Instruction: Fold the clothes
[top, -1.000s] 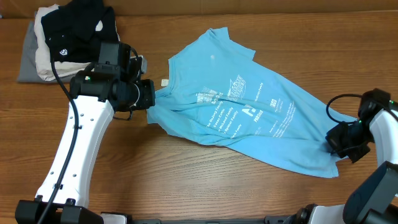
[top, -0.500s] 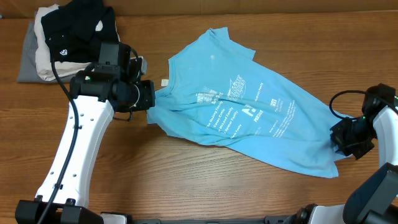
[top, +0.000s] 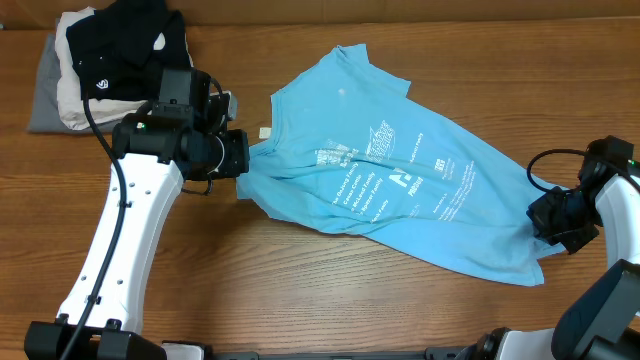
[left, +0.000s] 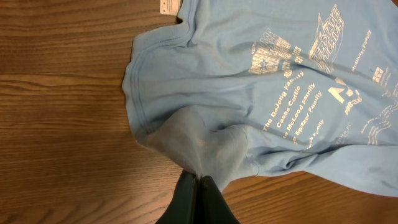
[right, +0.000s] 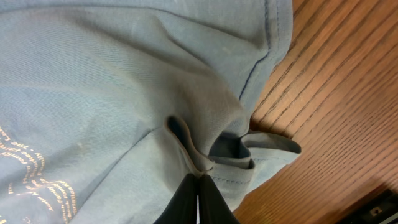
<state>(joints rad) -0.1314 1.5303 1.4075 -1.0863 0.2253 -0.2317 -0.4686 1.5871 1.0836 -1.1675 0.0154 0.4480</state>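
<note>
The clothes, a sky-blue T-shirt with white lettering, lie crumpled across the middle of the wooden table. A white neck tag shows at the collar. My left gripper is at the shirt's left edge, shut on a pinch of fabric below the collar; the cloth rises in a small tent at the tips. My right gripper is at the shirt's right end. It is shut on a raised fold of the hem, with the shirt bunched around it.
A pile of other garments sits at the back left corner: a black one with a small white logo on top, beige and grey beneath. Bare wood lies in front of the shirt.
My right gripper shifted slightly right, then back left onto the hem, and its jaws have closed on the fold. The left arm and the shirt's left side have not moved.
</note>
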